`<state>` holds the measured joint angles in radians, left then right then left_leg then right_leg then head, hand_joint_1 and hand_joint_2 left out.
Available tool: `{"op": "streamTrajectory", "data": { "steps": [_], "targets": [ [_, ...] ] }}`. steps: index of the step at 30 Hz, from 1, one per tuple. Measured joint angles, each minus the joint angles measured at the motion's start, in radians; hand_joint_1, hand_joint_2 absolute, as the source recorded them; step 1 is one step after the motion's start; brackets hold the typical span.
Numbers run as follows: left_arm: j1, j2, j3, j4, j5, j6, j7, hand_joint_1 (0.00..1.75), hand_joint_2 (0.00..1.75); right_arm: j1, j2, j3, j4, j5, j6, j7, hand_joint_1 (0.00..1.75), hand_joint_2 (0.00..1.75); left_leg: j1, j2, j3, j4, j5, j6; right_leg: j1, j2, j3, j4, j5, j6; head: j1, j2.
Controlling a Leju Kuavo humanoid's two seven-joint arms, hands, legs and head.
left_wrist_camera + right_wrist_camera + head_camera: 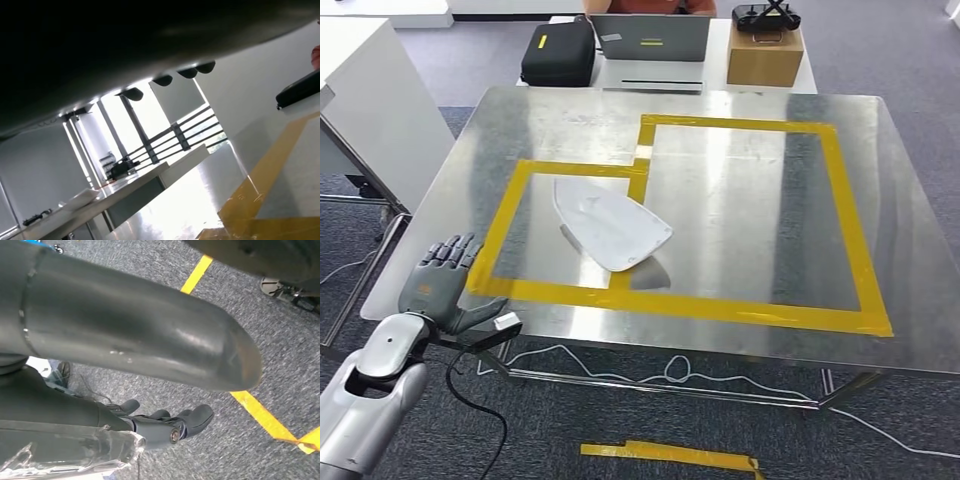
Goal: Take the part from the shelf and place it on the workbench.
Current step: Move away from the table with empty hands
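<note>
The white part (610, 225) is lying on the steel workbench (743, 250), resting across the right-hand strip of the smaller yellow tape rectangle (546, 290), so that its narrower end is sitting inside that rectangle and its wider end is reaching into the larger taped frame (848, 230) beside it. Nothing is touching it.

The left hand (441, 285) is hovering at the near left corner of the workbench, well apart from the part, with its fingers spread and nothing in them. In its own wrist view the hand is showing mostly as a dark blur, only the fingertips (132, 93) standing out against bright windows.

The right hand (166, 422) is hanging over grey carpet crossed by yellow floor tape (260, 415) — its fingers are extended and loosely apart, holding nothing, though a thick grey thumb (151, 335) is covering much of that picture.

Beyond the workbench, a black case (558, 52), a laptop (652, 40) and a cardboard box (764, 55) are sitting on a white table, and a person behind it is cut off by the frame edge.
</note>
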<state>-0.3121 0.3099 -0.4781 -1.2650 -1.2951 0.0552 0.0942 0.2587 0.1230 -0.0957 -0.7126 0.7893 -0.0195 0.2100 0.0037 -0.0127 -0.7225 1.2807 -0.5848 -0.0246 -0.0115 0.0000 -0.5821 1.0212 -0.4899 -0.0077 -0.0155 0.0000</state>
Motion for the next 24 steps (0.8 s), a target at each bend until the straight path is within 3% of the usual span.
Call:
{"op": "streamTrajectory", "data": {
  "steps": [1, 2, 4, 5, 7, 10, 12, 14, 15, 16, 17, 20, 22, 24],
  "targets": [
    [0.002, 0.000, 0.000, 0.000, 0.000, 0.000, 0.000, 0.00, 0.00, 0.000, 0.000, 0.000, 0.000, 0.000, 0.000, 0.000, 0.00, 0.00, 0.001, 0.000, -0.004, 0.007, 0.009, 0.000, 0.000, -0.003, 0.000, 0.000, 0.000, 0.000, 0.000, 0.000],
    [0.003, 0.000, 0.000, 0.000, 0.000, 0.000, 0.000, 0.00, 0.00, 0.001, 0.000, 0.000, 0.000, 0.000, 0.000, 0.000, 0.00, 0.00, 0.002, 0.001, 0.012, -0.024, 0.034, 0.001, 0.001, -0.005, 0.001, 0.000, -0.001, 0.001, 0.000, 0.000],
    [0.003, 0.000, 0.001, 0.000, 0.000, 0.000, 0.000, 0.00, 0.00, 0.000, -0.001, 0.000, 0.000, 0.000, 0.000, 0.000, 0.00, 0.00, 0.001, 0.010, 0.078, -0.150, 0.096, 0.006, 0.002, -0.009, 0.004, 0.001, -0.003, 0.004, 0.000, 0.000],
    [0.001, 0.000, 0.001, 0.000, 0.000, 0.000, 0.000, 0.00, 0.00, 0.000, -0.001, 0.000, 0.000, 0.000, 0.000, 0.000, 0.00, 0.00, -0.001, 0.015, 0.108, -0.206, 0.113, 0.010, 0.004, -0.010, 0.005, 0.001, -0.004, 0.007, 0.000, 0.000],
    [-0.001, 0.000, 0.003, -0.001, 0.000, 0.000, 0.000, 0.00, 0.00, 0.000, -0.001, 0.001, 0.000, 0.000, 0.000, 0.000, 0.00, 0.00, -0.006, 0.021, 0.133, -0.257, 0.116, 0.017, 0.007, -0.013, 0.005, 0.001, -0.005, 0.017, 0.002, 0.000],
    [-0.002, 0.000, 0.005, -0.002, 0.000, 0.000, 0.000, 0.00, 0.00, 0.000, -0.001, 0.001, 0.000, 0.000, 0.000, 0.000, 0.00, 0.00, -0.006, 0.015, 0.138, -0.270, 0.121, 0.036, 0.003, -0.015, 0.001, 0.006, -0.014, 0.035, 0.002, 0.000],
    [-0.004, -0.001, 0.006, -0.004, 0.000, 0.000, 0.000, 0.00, 0.00, -0.002, -0.001, 0.001, 0.000, 0.000, 0.000, 0.000, 0.00, 0.00, -0.003, 0.012, 0.143, -0.278, 0.125, 0.047, 0.002, -0.009, -0.036, 0.080, -0.056, 0.041, 0.006, 0.000],
    [-0.004, -0.002, 0.006, -0.004, 0.000, 0.000, 0.000, 0.00, 0.00, -0.001, -0.001, 0.001, 0.000, 0.000, 0.000, 0.000, 0.00, 0.00, -0.005, 0.009, 0.143, -0.278, 0.124, 0.053, 0.002, -0.005, -0.103, 0.214, -0.115, 0.045, 0.009, 0.000],
    [-0.002, -0.002, 0.006, -0.004, 0.000, 0.000, 0.000, 0.00, 0.00, 0.000, -0.001, 0.001, 0.000, 0.000, 0.000, 0.000, 0.00, 0.00, -0.006, 0.008, 0.143, -0.277, 0.123, 0.054, 0.002, -0.004, -0.130, 0.264, -0.129, 0.046, 0.010, 0.000],
    [-0.001, -0.002, 0.006, -0.004, 0.000, 0.000, 0.000, 0.00, 0.00, 0.001, -0.001, 0.001, 0.000, 0.000, 0.000, 0.000, 0.00, 0.00, -0.006, 0.006, 0.143, -0.277, 0.123, 0.054, 0.002, -0.004, -0.143, 0.280, -0.123, 0.047, 0.010, 0.000],
    [0.000, -0.003, 0.006, -0.004, 0.000, 0.000, 0.000, 0.00, 0.00, 0.001, -0.001, 0.001, 0.000, 0.000, 0.000, 0.000, 0.00, 0.00, -0.007, 0.003, 0.144, -0.277, 0.122, 0.054, 0.002, -0.004, -0.135, 0.257, -0.099, 0.046, 0.010, 0.000],
    [-0.001, -0.004, 0.005, -0.004, 0.000, 0.000, 0.000, 0.00, 0.00, 0.000, -0.002, 0.002, 0.000, 0.000, 0.000, 0.000, 0.00, 0.00, -0.009, -0.005, 0.148, -0.275, 0.117, 0.046, 0.002, 0.005, -0.041, 0.060, -0.007, 0.037, 0.010, 0.000],
    [-0.001, -0.004, 0.005, -0.004, 0.000, 0.000, 0.000, 0.00, 0.00, -0.001, -0.002, 0.002, 0.000, 0.000, 0.000, 0.000, 0.00, 0.00, -0.011, -0.008, 0.146, -0.273, 0.116, 0.037, 0.004, 0.011, -0.007, -0.002, 0.005, 0.030, 0.009, 0.000],
    [-0.001, -0.003, 0.006, -0.004, 0.000, 0.000, 0.000, 0.00, 0.00, 0.000, -0.003, 0.002, 0.000, 0.000, 0.000, 0.000, 0.00, 0.00, -0.009, -0.010, 0.145, -0.274, 0.116, 0.027, 0.005, 0.010, -0.002, -0.009, 0.008, 0.021, 0.009, 0.000]
  ]
}}
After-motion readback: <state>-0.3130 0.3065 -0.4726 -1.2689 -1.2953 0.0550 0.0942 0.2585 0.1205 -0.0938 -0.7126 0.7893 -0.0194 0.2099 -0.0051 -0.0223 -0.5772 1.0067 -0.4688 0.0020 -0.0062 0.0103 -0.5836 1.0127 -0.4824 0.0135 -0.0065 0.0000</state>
